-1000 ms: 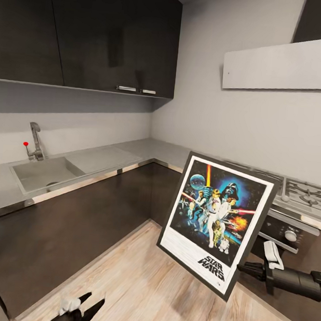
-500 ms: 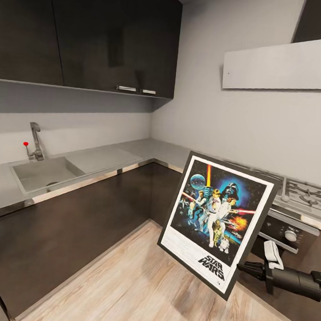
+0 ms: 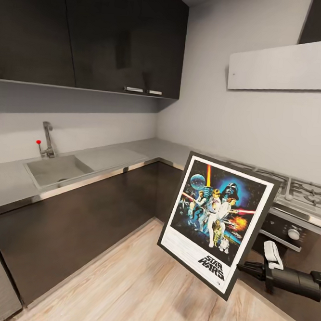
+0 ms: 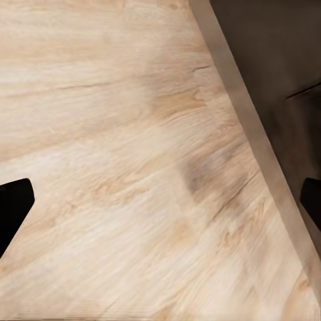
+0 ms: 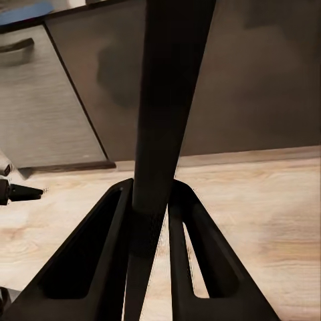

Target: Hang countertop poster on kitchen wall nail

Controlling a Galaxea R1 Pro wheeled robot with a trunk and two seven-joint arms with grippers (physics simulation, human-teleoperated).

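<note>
Looking down from the head camera, I see the kitchen countertop point(image 3: 107, 156), a grey L that runs under dark wall cabinets point(image 3: 93, 34) and carries a sunken sink point(image 3: 58, 169) with a tap point(image 3: 48, 139). Beyond the corner sits a steel hob point(image 3: 302, 193). Pale wood floor point(image 3: 136, 289) fills the space in front of dark cabinet fronts point(image 3: 73, 221).

My right gripper point(image 3: 244, 269) is clamped on the poster point(image 3: 217, 218) at its lower right edge, holding it tilted in the air above the floor, clear of the worktop. In the right wrist view the two fingers point(image 5: 194, 254) pinch the frame point(image 5: 164, 127), seen edge-on as a dark strip.

In the left wrist view I see only two dark finger tips point(image 4: 13, 207) at opposite edges, set wide apart over bare floor. The hob is cut off at the picture's edge.
</note>
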